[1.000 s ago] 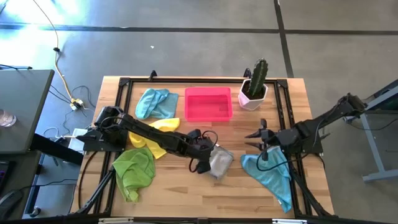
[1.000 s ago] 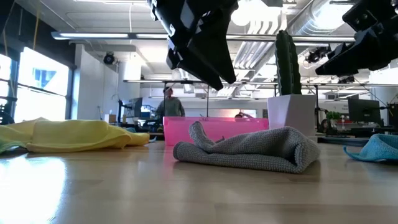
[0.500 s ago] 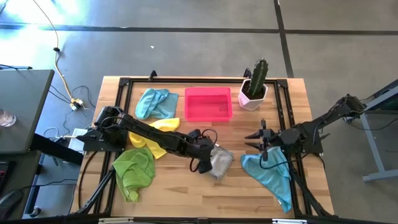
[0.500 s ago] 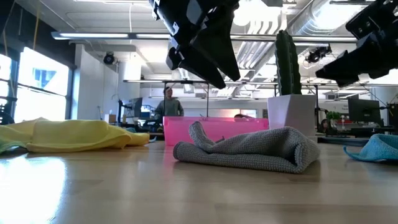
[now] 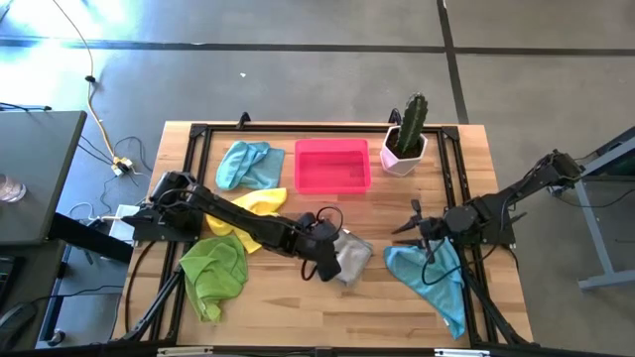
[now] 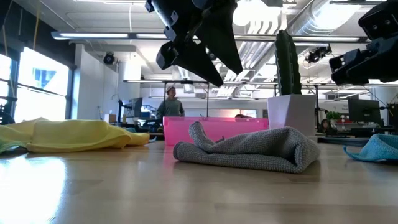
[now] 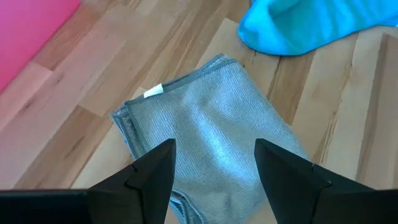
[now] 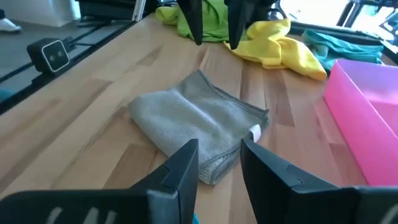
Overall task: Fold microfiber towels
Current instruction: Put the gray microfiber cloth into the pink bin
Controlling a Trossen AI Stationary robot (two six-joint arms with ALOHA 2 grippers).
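From overhead I see the left gripper (image 5: pixel 325 266) covering part of the grey towel (image 5: pixel 351 258), and in the low view the light blue towel (image 6: pixel 377 148) cut by the edge, a distant person (image 6: pixel 169 104) too small to make out.

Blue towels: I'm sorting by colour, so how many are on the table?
2. One light blue microfiber towel lies left of the pink rectangular tray; the other lies under the right gripper. More could be hidden.
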